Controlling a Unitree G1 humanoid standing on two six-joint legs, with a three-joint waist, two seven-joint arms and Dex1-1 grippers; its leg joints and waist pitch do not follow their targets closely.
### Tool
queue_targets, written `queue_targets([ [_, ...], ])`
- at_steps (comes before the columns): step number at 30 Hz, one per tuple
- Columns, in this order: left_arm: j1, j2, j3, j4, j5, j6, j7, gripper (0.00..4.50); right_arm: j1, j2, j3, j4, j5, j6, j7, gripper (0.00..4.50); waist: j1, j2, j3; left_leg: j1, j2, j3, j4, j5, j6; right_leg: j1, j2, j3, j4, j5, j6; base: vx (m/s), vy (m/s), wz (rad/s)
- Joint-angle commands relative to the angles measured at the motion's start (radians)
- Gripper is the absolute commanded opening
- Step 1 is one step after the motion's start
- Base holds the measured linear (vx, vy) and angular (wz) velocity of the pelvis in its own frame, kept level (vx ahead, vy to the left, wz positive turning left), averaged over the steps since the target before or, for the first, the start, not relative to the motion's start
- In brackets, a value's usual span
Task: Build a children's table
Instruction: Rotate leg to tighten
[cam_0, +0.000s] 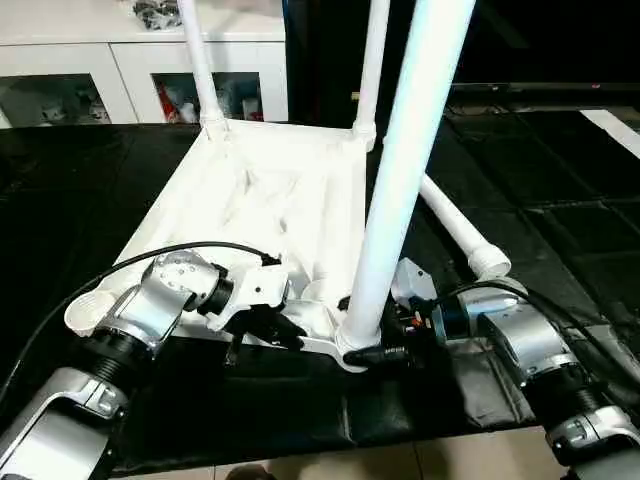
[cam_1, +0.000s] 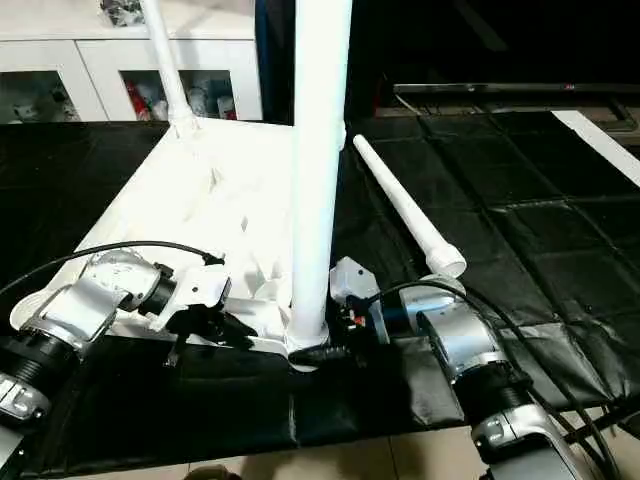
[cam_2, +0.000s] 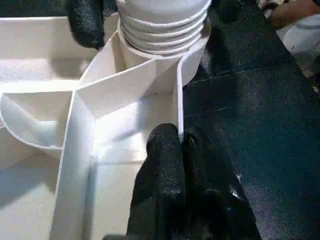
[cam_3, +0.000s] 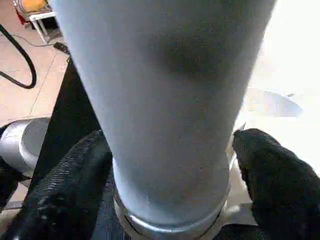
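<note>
The white table top (cam_0: 260, 200) lies upside down on a black mat, ribbed side up. Legs stand in its far left corner (cam_0: 198, 60) and far right corner (cam_0: 372, 60). A third leg (cam_0: 400, 180) rises from the near right corner socket, and my right gripper (cam_0: 385, 350) is shut on its base, one finger (cam_3: 65, 185) on each side. My left gripper (cam_0: 262, 325) is shut on the top's near rim (cam_2: 177, 100), close to that leg's threaded end (cam_2: 162, 25). A fourth leg (cam_1: 405, 205) lies loose on the mat to the right.
A white cabinet (cam_0: 100, 70) with glass-fronted shelves stands behind the table top. The black mat (cam_0: 540, 200) spreads wide to the right, and its front edge meets tiled floor (cam_0: 400, 460). Black cables (cam_0: 120, 265) loop over both forearms.
</note>
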Motion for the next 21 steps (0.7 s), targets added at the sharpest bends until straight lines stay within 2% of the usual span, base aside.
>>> queue_targets([
  [1,-0.017,0.0,-0.023,0.01,0.023,-0.02,-0.027,0.0,-0.021,-0.003,0.011,0.004,0.001,0.006,0.014,3.91,-0.006,0.003,-0.075,0.008,0.032,-0.005,-0.059,-0.107,0.052,0.059,-0.074,0.058,-0.059,-0.002,-0.225,0.0,0.0,0.0],
  [9,-0.02,0.001,-0.021,0.035,0.021,-0.037,-0.03,0.0,-0.019,0.003,0.013,0.009,0.009,0.013,0.04,3.21,-0.004,0.004,-0.075,0.009,0.032,-0.005,-0.06,-0.117,0.05,0.059,-0.075,0.058,-0.061,-0.023,-0.221,0.0,0.0,0.0],
  [12,-0.021,0.0,-0.018,0.039,0.017,-0.034,-0.031,0.0,-0.014,0.006,0.012,0.011,0.012,0.016,0.042,3.11,-0.005,0.005,-0.075,0.009,0.033,-0.006,-0.06,-0.111,0.048,0.058,-0.074,0.058,-0.059,-0.011,-0.224,0.0,0.0,0.0],
  [15,-0.017,-0.001,-0.014,0.036,0.011,-0.022,-0.033,0.0,-0.009,0.01,0.012,0.008,0.015,0.021,0.038,2.79,-0.004,0.005,-0.076,0.009,0.032,-0.005,-0.059,-0.109,0.049,0.059,-0.074,0.058,-0.058,-0.003,-0.227,0.0,0.0,0.0],
  [17,-0.013,-0.003,-0.011,0.036,0.005,-0.013,-0.032,0.0,-0.006,0.014,0.009,0.003,0.021,0.026,0.034,2.75,-0.005,0.008,-0.076,0.008,0.032,-0.006,-0.058,-0.113,0.047,0.06,-0.074,0.058,-0.059,0.001,-0.228,0.0,0.0,0.0],
  [18,-0.011,-0.005,-0.009,0.037,0.002,-0.007,-0.031,0.0,-0.004,0.016,0.007,0.0,0.024,0.03,0.033,2.72,-0.006,0.006,-0.076,0.009,0.031,-0.005,-0.059,-0.113,0.047,0.06,-0.073,0.058,-0.059,0.002,-0.229,0.0,0.0,0.0],
  [19,-0.006,-0.011,-0.001,0.037,-0.005,0.004,-0.019,0.0,0.009,0.027,-0.002,-0.015,0.04,0.048,0.029,2.71,-0.006,0.001,-0.075,0.01,0.032,-0.004,-0.059,-0.113,0.05,0.059,-0.073,0.058,-0.059,-0.003,-0.229,0.0,0.0,0.0],
  [21,-0.005,-0.013,0.003,0.037,-0.008,0.011,-0.014,0.0,0.013,0.031,-0.006,-0.02,0.046,0.054,0.026,2.7,-0.005,0.003,-0.076,0.009,0.032,-0.005,-0.059,-0.109,0.051,0.06,-0.074,0.058,-0.059,-0.007,-0.228,0.0,0.0,0.0],
])
